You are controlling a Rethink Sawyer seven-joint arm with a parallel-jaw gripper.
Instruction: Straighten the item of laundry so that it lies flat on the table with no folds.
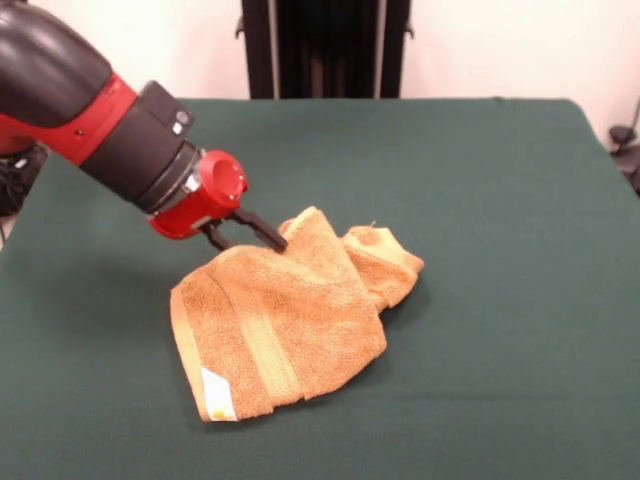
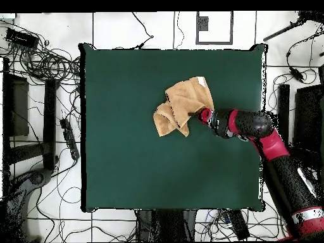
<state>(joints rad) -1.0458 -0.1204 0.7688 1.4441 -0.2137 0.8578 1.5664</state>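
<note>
Currently gripper low over the table, reached in from the left of the front view at a slant, dark fingers down at the upper edge of the towel. Fingertips touching or buried in the terry at a raised ridge; not closed on the cloth, merely resting against it, fingers wide apart. Red wrist collar just behind, black and red arm running off to the upper left.

Towel orange-tan, crumpled, roughly mid-table and somewhat toward the near side in the front view. Larger part spread as a sloping sheet toward the camera, woven band running across it, small white label at the near lower corner. Second part bunched into a folded lump on the right, lying against the main sheet. Not flat: several folds and a lifted ridge beneath the gripper.

Overhead view: towel in the upper middle of the green table, gripper at its right edge, arm coming from the lower right. Cables on the floor to the left of the table.
</note>
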